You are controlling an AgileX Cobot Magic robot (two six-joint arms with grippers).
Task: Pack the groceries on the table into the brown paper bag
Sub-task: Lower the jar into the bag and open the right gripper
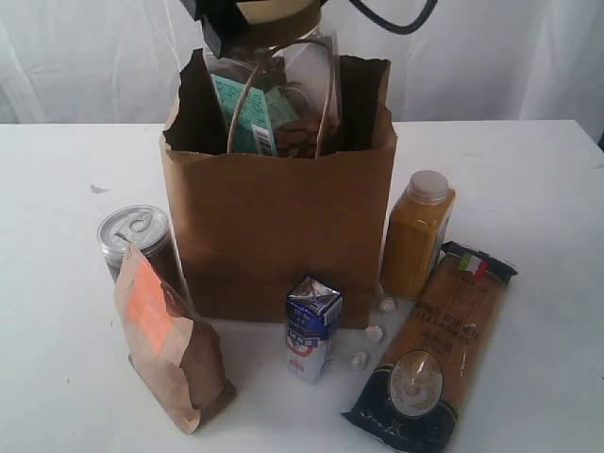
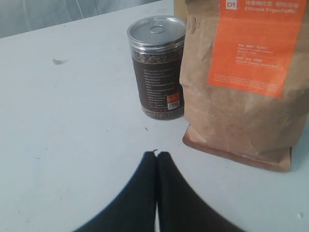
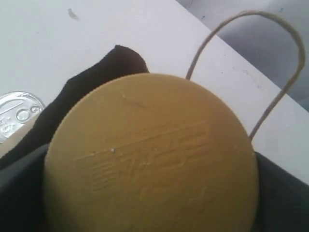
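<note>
The left gripper [image 2: 157, 162] hung low over the desk [image 2: 72, 125], jaws pressed together, empty. The right gripper [image 1: 247, 13], jaws wide, clasped the yellow-lidded clear jar [image 1: 283, 85] by its lid.

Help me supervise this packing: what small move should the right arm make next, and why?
Probably lower the jar farther into the brown paper bag before releasing: the right gripper holds its yellow lid, and the jar stands only partly below the bag's rim.

In view were one brown paper bag [image 1: 274, 217] with two loop handles [image 1: 329, 90], one silver-topped can [image 1: 137, 236], one yellow-lidded clear jar [image 1: 283, 85], one small carton [image 1: 311, 327], one orange juice bottle [image 1: 416, 236], one pasta packet [image 1: 439, 349], one kraft pouch [image 1: 170, 344] and three small white lumps [image 1: 375, 332].
</note>
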